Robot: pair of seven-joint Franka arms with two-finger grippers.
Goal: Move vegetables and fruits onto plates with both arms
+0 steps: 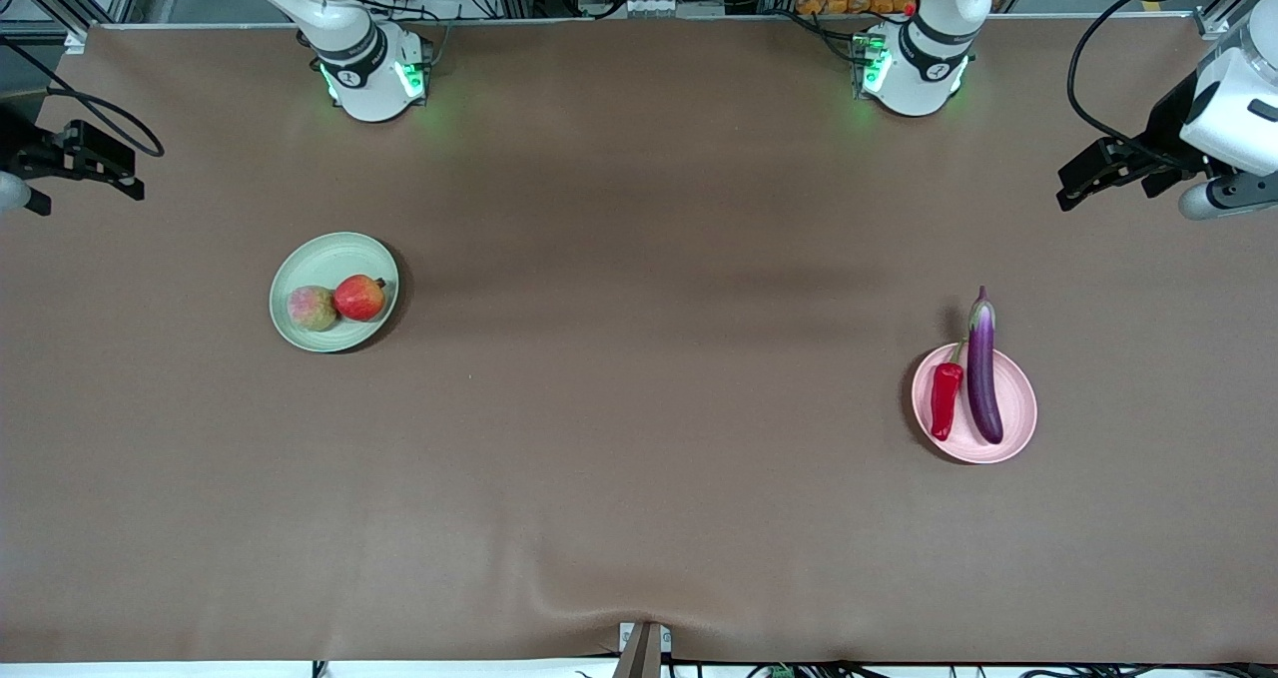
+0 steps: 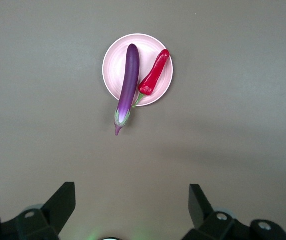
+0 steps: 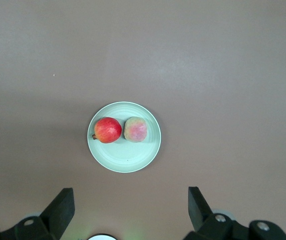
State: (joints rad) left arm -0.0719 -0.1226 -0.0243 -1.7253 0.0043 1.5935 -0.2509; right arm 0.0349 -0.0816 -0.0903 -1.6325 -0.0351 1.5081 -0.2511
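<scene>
Fruit on the green plate, veggies on the pink plate, both claws wide open and empty.

Red pomegranate (image 1: 359, 298) and yellow-green fruit (image 1: 312, 308) side by side, touching, on green plate (image 1: 300, 269) toward the right arm's end. Purple eggplant (image 1: 983, 368) and red chili (image 1: 945, 398) side by side on pink plate (image 1: 1013, 418) toward the left arm's end, eggplant cap sticking out over the rim. Left gripper (image 2: 131, 207) up high at that end of the table (image 1: 639, 458), fingers spread apart. Right gripper (image 3: 130, 207) up high at its own end, fingers spread apart too. Both arms waiting.
</scene>
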